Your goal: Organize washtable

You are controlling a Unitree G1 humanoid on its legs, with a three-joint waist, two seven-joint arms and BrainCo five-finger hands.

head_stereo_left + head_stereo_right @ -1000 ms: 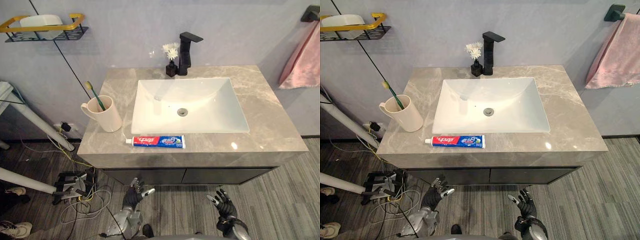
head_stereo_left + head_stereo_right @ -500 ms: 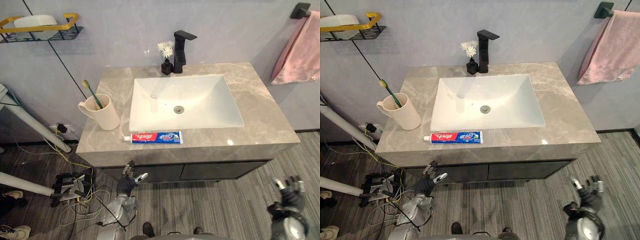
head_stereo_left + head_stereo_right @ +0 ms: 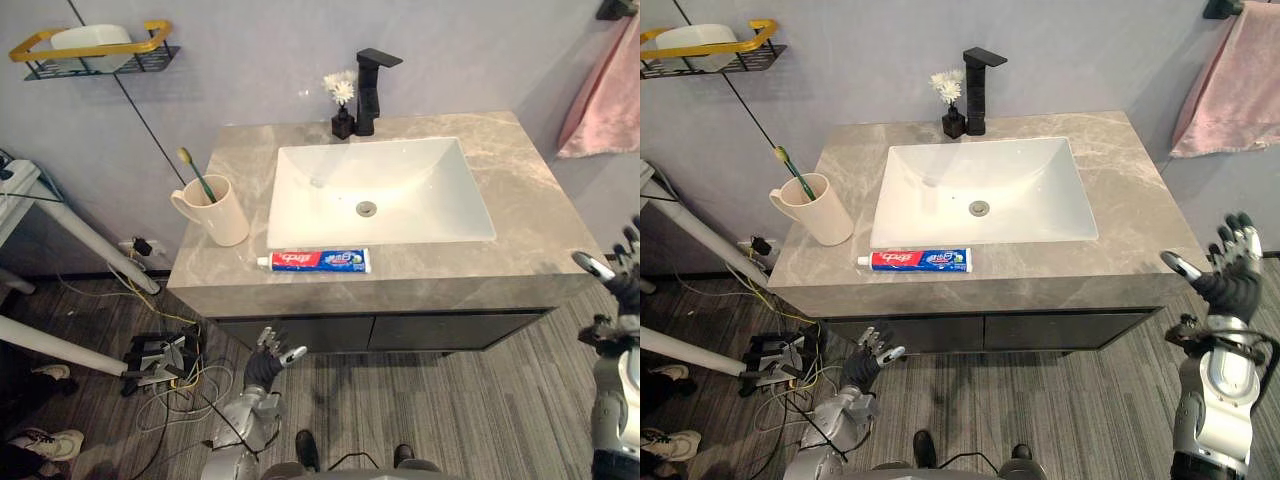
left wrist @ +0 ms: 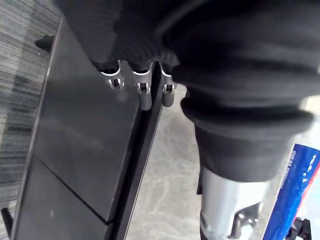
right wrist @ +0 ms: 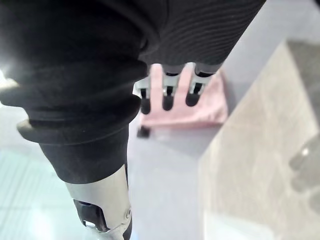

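Note:
A red and blue toothpaste tube [image 3: 315,261] lies flat on the grey marble counter [image 3: 520,170], along its front edge before the white basin [image 3: 400,215]. A beige cup [image 3: 222,215] holding a green toothbrush [image 3: 195,172] stands at the counter's left. My left hand [image 3: 264,364] hangs low in front of the dark cabinet, fingers [image 4: 144,95] straight and holding nothing. My right hand [image 3: 1226,285] is raised beside the counter's right front corner, its fingers [image 5: 168,97] spread and empty.
A black faucet [image 3: 372,75] and a small vase of white flowers [image 3: 342,105] stand behind the basin. A pink towel [image 3: 1230,95] hangs on the right wall. A wire shelf [image 3: 95,55] with a white dish sits on the left wall. Cables and a stand clutter the floor at left.
My right hand has risen from near the floor to counter height at the right. The view has shifted with the head. My left hand stays low by the cabinet.

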